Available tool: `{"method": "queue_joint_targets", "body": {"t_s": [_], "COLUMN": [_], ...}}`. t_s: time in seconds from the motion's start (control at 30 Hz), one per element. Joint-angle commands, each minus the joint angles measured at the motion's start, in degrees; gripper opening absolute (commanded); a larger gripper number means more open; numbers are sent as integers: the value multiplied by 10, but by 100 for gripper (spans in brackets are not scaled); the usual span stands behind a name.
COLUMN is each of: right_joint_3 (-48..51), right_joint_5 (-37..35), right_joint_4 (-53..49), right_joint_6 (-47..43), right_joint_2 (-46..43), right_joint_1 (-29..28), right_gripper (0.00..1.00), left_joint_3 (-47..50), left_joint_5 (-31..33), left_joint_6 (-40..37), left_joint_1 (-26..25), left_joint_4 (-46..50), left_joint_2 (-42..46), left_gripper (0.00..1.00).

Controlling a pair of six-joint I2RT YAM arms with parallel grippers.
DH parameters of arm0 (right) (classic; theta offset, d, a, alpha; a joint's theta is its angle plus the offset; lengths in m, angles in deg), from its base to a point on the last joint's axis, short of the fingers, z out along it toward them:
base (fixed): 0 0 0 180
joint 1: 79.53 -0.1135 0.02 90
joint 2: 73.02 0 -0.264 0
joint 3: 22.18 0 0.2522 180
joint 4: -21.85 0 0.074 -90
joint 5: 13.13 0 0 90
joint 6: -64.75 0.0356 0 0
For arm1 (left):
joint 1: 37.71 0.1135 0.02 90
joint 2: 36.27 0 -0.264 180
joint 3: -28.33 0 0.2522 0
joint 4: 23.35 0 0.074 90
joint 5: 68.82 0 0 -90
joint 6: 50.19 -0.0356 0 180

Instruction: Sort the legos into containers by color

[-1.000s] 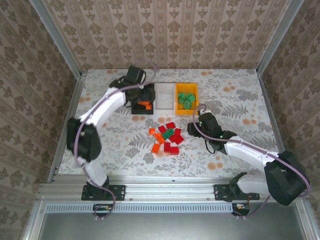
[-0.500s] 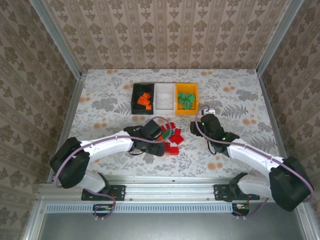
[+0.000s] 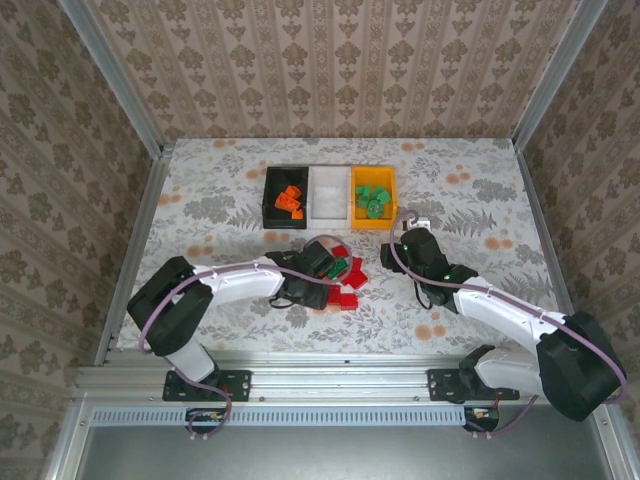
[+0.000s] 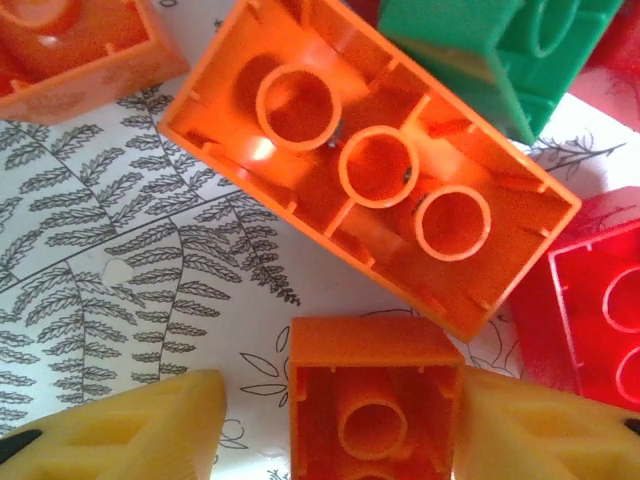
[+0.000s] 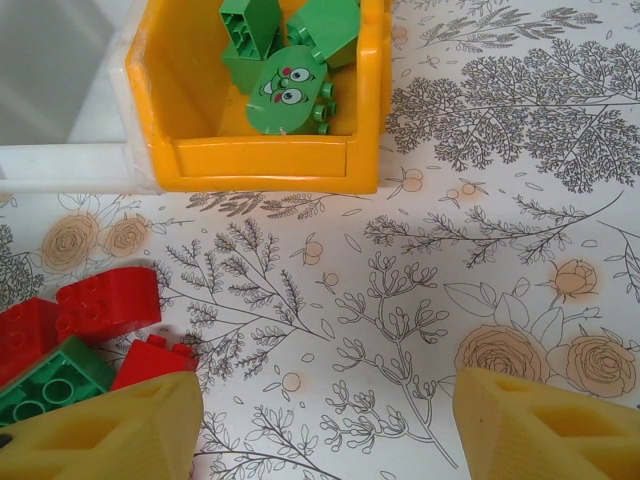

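Observation:
The legos lie in a loose pile [image 3: 345, 282] of red, green and orange bricks at the table's middle. My left gripper [image 3: 322, 290] is down in that pile. A small orange brick [image 4: 375, 400] sits between its open fingers [image 4: 340, 420]: the right pad touches it, the left pad stands a little apart. A long orange brick [image 4: 370, 170] lies upside down just beyond. My right gripper [image 5: 330, 420] hovers open over bare table right of the pile [image 3: 392, 252]. The black bin [image 3: 268, 200] holds orange bricks, and the orange-yellow bin [image 5: 265, 160] holds green bricks [image 5: 290, 85].
A white bin [image 3: 328, 195] stands between the black and the orange-yellow one in a row at the back. Red bricks [image 5: 105, 300] and a green one [image 5: 45, 385] lie left of my right gripper. A green brick [image 4: 510, 50] and a red one [image 4: 590, 320] crowd the left gripper.
My left arm has swung from the black bin down to the pile, and its jaws have narrowed around the small orange brick. The right arm has hardly moved.

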Motion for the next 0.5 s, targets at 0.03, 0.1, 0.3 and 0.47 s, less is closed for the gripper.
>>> {"method": "queue_joint_targets", "body": {"t_s": [0.03,0.1,0.3,0.47], "right_joint_3": [4,4,4,2], "right_joint_5": [-12,-9,-6,10], "right_joint_4": [0,1,2,11], "right_joint_6": [1,2,3,7], "right_joint_2": [-4,-4,-3,11], "right_joint_1": [-4,-4,-4,-4], "right_gripper": [68,68,67,67], "left_joint_3": [-15,-16,-53,-157], "left_joint_5": [26,33,38,63], "left_joint_6": [-4,-8,-28,-77], "left_joint_1": [-2,-2,2,68], "left_joint_4": [7,9,49,85], "left_joint_2": [-3,1,38,62], "left_gripper": [48,39,31,31]}}
